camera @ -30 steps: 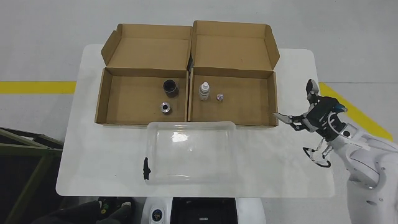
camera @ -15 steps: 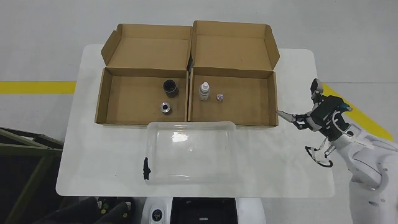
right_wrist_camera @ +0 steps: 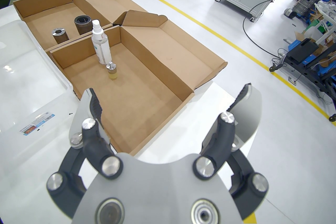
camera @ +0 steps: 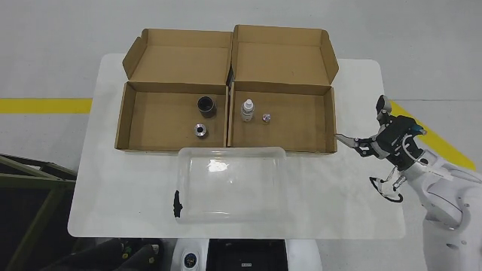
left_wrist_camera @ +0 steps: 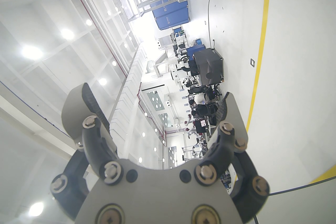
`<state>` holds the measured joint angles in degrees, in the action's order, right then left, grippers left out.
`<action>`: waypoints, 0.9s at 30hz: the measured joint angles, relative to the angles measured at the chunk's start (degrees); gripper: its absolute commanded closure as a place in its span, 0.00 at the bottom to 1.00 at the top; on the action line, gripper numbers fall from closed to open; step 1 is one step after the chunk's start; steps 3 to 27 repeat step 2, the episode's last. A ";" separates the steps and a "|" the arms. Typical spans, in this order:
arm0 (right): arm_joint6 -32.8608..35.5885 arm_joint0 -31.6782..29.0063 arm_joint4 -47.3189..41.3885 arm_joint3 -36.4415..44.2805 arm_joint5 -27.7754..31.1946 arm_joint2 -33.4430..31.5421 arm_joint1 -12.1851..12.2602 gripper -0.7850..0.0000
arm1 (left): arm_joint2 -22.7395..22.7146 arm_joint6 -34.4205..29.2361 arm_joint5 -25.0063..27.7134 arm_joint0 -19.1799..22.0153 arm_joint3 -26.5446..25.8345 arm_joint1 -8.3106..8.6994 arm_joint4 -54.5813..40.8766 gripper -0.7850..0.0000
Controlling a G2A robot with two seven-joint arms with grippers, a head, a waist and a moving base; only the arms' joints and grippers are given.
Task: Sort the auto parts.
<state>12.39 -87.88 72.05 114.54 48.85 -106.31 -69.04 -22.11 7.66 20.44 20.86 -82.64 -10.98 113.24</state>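
Note:
Two open cardboard boxes stand side by side at the back of the white table. The left box (camera: pixel 151 117) (right_wrist_camera: pixel 39 16) holds a dark ring-shaped cylinder (camera: pixel 205 105) (right_wrist_camera: pixel 82 24) and a shorter metal cylinder (camera: pixel 199 129) (right_wrist_camera: pixel 60 35). The right box (camera: pixel 301 124) (right_wrist_camera: pixel 147 93) holds a white spray bottle (camera: pixel 247 110) (right_wrist_camera: pixel 101 45) and a small capped part (camera: pixel 266 117) (right_wrist_camera: pixel 113 72). My right gripper (camera: pixel 362 122) (right_wrist_camera: pixel 168 96) hovers open and empty just off that box's right end. My left gripper (left_wrist_camera: pixel 156 95) is open, empty, and points about level out into the hall.
A clear plastic tray (camera: pixel 231 184) (right_wrist_camera: pixel 23 78) lies in front of the boxes, with a small black item (camera: pixel 177 203) at its front left corner. Bare table (camera: pixel 346 196) lies to the tray's right. The table's right edge is close under my right arm.
My right gripper drew back a little to the right, away from the right box's end wall, then kept still. Nothing else moved.

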 measured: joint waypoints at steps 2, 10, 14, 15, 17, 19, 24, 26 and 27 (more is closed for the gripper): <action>0.00 0.00 0.00 0.00 0.00 0.00 0.00 0.00 | 0.00 0.00 0.00 0.00 0.00 0.00 0.00 0.00; 0.00 0.00 0.00 0.00 0.00 0.00 0.00 0.00 | 0.00 0.00 0.00 0.00 0.00 0.00 0.00 0.00; 0.00 0.00 0.00 0.00 0.00 0.00 0.00 0.00 | 0.00 0.00 0.00 0.00 0.00 0.00 0.00 0.00; 0.00 0.00 0.00 0.00 0.00 0.00 0.00 0.00 | 0.00 0.00 0.00 0.00 0.00 0.00 0.00 0.00; 0.00 0.00 0.00 0.00 0.00 0.00 0.00 0.00 | 0.00 0.00 0.00 0.00 0.00 0.00 0.00 0.00; 0.00 0.00 0.00 0.00 0.00 0.00 0.00 0.00 | 0.00 0.00 0.00 0.00 0.00 0.00 0.00 0.00; 0.00 0.00 0.00 0.00 0.00 0.00 0.00 0.00 | 0.00 0.00 0.00 0.00 0.00 0.00 0.00 0.00; 0.00 0.00 0.00 0.00 0.00 0.00 0.00 0.00 | 0.00 0.00 0.00 0.00 0.00 0.00 0.00 0.00; 0.00 0.00 0.00 0.00 0.00 0.00 0.00 0.00 | 0.00 0.00 0.00 0.00 0.00 0.00 0.00 0.00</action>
